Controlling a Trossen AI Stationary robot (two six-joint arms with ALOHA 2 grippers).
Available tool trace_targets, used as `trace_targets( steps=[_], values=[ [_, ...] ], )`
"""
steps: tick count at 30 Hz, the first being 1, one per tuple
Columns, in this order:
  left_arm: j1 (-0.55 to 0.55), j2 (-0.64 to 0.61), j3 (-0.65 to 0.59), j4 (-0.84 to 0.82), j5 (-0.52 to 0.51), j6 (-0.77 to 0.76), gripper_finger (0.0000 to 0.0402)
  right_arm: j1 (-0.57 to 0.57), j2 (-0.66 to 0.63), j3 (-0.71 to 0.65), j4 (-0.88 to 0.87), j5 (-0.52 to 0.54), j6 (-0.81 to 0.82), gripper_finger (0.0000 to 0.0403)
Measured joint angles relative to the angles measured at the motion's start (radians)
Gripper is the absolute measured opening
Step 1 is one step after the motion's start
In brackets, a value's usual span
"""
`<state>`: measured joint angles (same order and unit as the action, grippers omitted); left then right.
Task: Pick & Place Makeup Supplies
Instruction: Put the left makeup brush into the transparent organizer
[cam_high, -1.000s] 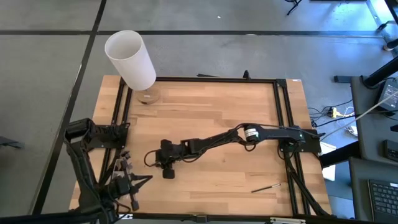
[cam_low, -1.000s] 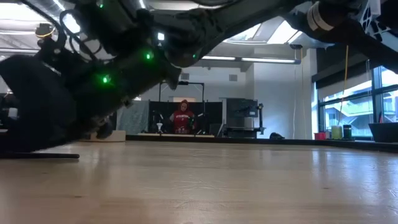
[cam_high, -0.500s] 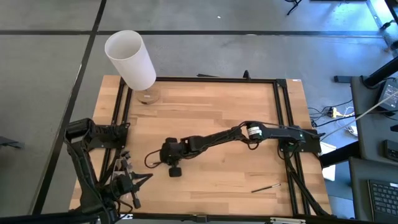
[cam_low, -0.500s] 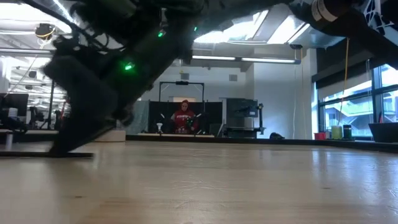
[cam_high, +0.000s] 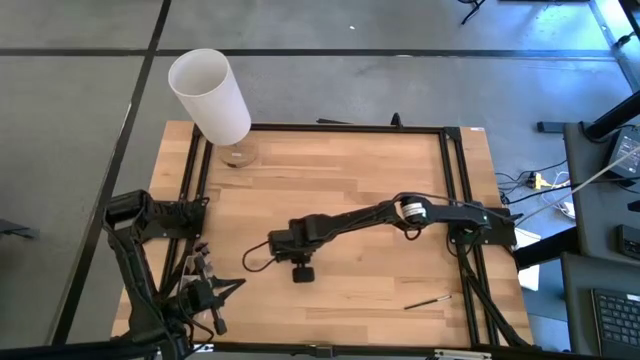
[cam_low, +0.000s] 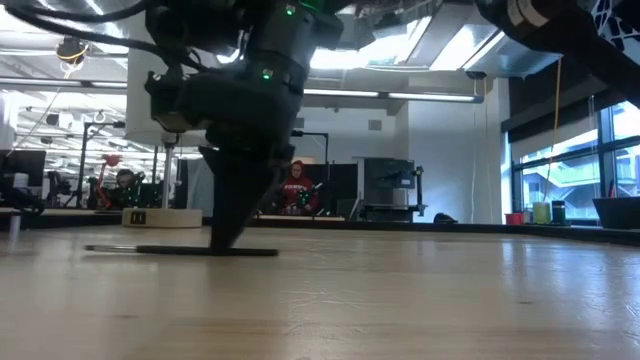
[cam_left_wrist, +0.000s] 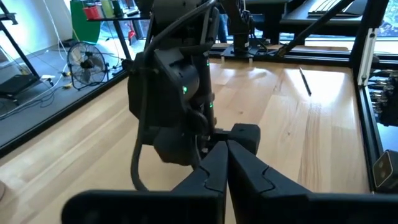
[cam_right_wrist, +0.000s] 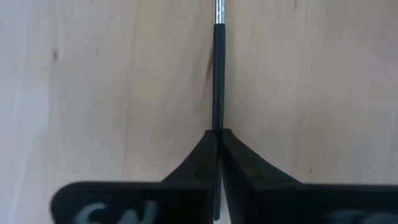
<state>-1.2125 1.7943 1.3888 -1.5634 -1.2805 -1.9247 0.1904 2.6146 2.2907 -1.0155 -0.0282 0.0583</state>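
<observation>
The right gripper (cam_right_wrist: 217, 140) is pinched shut on a brush (cam_right_wrist: 217, 74), its two fingers meeting around the thin dark handle, which runs straight out ahead of them over pale wood. In the low view the brush (cam_low: 180, 250) lies flat on the table (cam_high: 380, 170) with the gripper (cam_low: 228, 235) planted on it, fingers pointing down. From above, the right arm reaches in to mid-table. A second brush (cam_high: 427, 300) lies well apart, near the front right corner. The left gripper (cam_left_wrist: 227, 162) waits at the front left corner, fingers pressed together on nothing (its camera faces the right arm). A white cylinder (cam_high: 210, 95) stands at the back left corner.
</observation>
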Motion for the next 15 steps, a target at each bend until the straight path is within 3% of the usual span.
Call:
trace_targets(
  steps=[3, 15],
  values=[
    [0.000, 0.000, 0.000, 0.000, -0.001, 0.000, 0.0002, 0.004, -0.003, 0.063, -0.086, 0.003, 0.025, 0.0023],
    [0.000, 0.000, 0.000, 0.000, -0.004, 0.000, 0.0004, 0.007, -0.043, 0.049, 0.033, 0.071, 0.013, 0.0092]
  ],
)
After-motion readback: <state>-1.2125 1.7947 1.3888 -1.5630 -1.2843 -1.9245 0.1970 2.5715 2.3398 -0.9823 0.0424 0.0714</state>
